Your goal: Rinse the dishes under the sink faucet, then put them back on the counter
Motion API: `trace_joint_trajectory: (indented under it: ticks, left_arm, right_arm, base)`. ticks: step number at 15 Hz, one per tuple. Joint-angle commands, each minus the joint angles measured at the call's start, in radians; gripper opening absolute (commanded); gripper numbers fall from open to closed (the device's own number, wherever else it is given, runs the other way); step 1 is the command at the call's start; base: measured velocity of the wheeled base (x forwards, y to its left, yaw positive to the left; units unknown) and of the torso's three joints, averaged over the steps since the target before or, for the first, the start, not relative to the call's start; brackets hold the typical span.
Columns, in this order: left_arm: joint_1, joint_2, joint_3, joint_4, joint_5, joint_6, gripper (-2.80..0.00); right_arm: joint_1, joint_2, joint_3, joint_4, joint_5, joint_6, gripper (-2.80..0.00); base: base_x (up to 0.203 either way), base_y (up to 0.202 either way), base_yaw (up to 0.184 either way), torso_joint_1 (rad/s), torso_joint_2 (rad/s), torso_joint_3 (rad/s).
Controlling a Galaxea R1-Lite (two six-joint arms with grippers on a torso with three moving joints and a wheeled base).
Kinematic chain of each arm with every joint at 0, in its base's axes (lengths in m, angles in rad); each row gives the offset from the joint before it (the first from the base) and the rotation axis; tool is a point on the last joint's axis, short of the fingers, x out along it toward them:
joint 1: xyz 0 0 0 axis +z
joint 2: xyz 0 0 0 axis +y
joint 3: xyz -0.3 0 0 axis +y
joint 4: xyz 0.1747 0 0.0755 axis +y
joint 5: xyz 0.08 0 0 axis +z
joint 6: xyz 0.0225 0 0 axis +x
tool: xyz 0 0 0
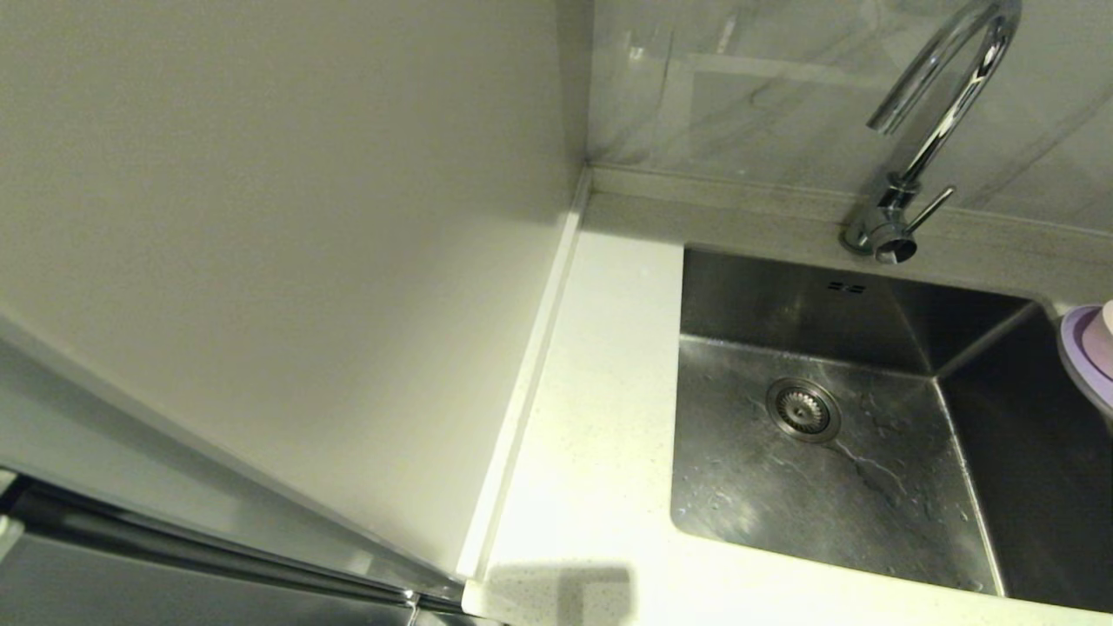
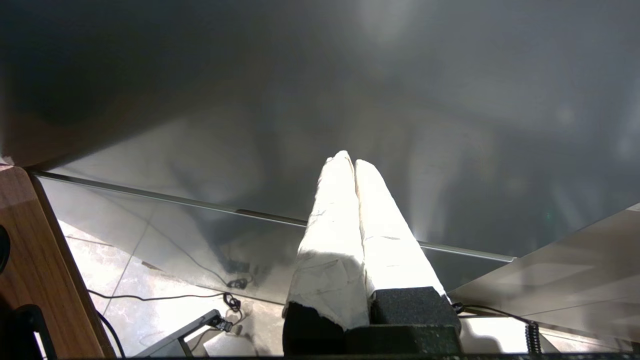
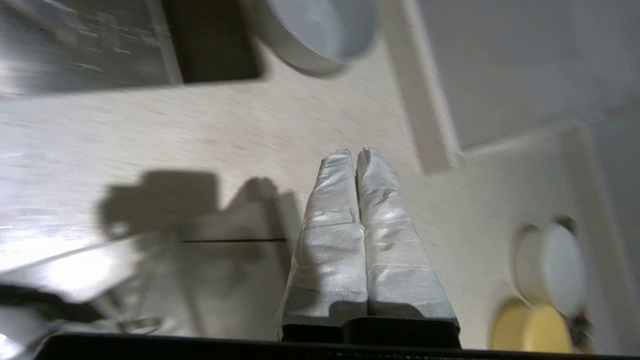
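The steel sink [image 1: 869,487] is wet and has nothing in it. The chrome faucet [image 1: 935,130] arches over its back edge, with no water running. At the head view's right edge the lilac plate [image 1: 1083,352] rests on the counter [image 1: 600,435] with the pale pink cup [image 1: 1106,335] on it. In the right wrist view the pale blue-white bowl [image 3: 320,27] stands on the counter [image 3: 250,135], well apart from my right gripper [image 3: 357,152], which is shut and holds nothing. My left gripper [image 2: 350,160] is shut and empty, down beside a grey cabinet face. Neither gripper shows in the head view.
A cream wall panel [image 1: 287,261] bounds the counter on the left. A white round object [image 3: 550,267] and a yellow one [image 3: 530,330] lie on the counter near my right gripper. Floor tiles and cables [image 2: 165,295] show below the left gripper.
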Motion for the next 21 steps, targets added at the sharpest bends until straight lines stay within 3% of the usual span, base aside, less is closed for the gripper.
trace_joint_trajectory:
  ticks: [1, 2, 3, 5, 7, 8, 10, 15, 16, 17, 21]
  left_arm:
    - [0.0, 0.0, 0.003, 0.0, 0.0, 0.0, -2.8]
    - [0.0, 0.0, 0.003, 0.0, 0.0, 0.0, -2.8]
    - [0.0, 0.0, 0.003, 0.0, 0.0, 0.0, -2.8]
    - [0.0, 0.0, 0.003, 0.0, 0.0, 0.0, -2.8]
    - [0.0, 0.0, 0.003, 0.0, 0.0, 0.0, -2.8]
    - [0.0, 0.0, 0.003, 0.0, 0.0, 0.0, -2.8]
    - [0.0, 0.0, 0.003, 0.0, 0.0, 0.0, -2.8]
    - [0.0, 0.0, 0.003, 0.0, 0.0, 0.0, -2.8]
    - [0.0, 0.0, 0.003, 0.0, 0.0, 0.0, -2.8]
    - [0.0, 0.0, 0.003, 0.0, 0.0, 0.0, -2.8]
    - [0.0, 0.0, 0.003, 0.0, 0.0, 0.0, -2.8]
  right_arm:
    - [0.03, -0.092, 0.101, -0.001, -0.231, 0.006, -2.8]
    - [0.029, -0.121, 0.126, -0.006, -0.329, 0.003, -2.8]
    - [0.028, -0.16, 0.137, -0.01, -0.368, -0.017, -2.8]
    - [0.028, -0.237, 0.151, -0.045, -0.377, -0.057, -2.8]
    - [0.028, -0.267, 0.206, -0.235, -0.35, -0.088, -2.8]
    - [0.028, -0.267, 0.24, -0.337, -0.274, -0.121, -2.8]
    - [0.028, -0.268, 0.282, -0.46, -0.042, -0.182, -2.8]
    - [0.028, -0.268, 0.341, -0.585, 0.678, -0.178, -2.8]
    - [0.028, -0.268, 0.357, -0.583, 0.79, -0.171, -2.8]
    - [0.028, -0.268, 0.364, -0.568, 0.818, -0.165, -2.8]
    - [0.028, -0.268, 0.369, -0.54, 0.799, -0.141, -2.8]
  base:
    - [0.0, 0.0, 0.0, 0.0, 0.0, 0.0]
    - [0.0, 0.0, 0.0, 0.0, 0.0, 0.0]
    - [0.0, 0.0, 0.0, 0.0, 0.0, 0.0]
    - [0.0, 0.0, 0.0, 0.0, 0.0, 0.0]
    - [0.0, 0.0, 0.0, 0.0, 0.0, 0.0]
    - [0.0, 0.0, 0.0, 0.0, 0.0, 0.0]
    - [0.0, 0.0, 0.0, 0.0, 0.0, 0.0]
    - [0.0, 0.0, 0.0, 0.0, 0.0, 0.0]
    - [0.0, 0.0, 0.0, 0.0, 0.0, 0.0]
    - [0.0, 0.0, 0.0, 0.0, 0.0, 0.0]
    - [0.0, 0.0, 0.0, 0.0, 0.0, 0.0]
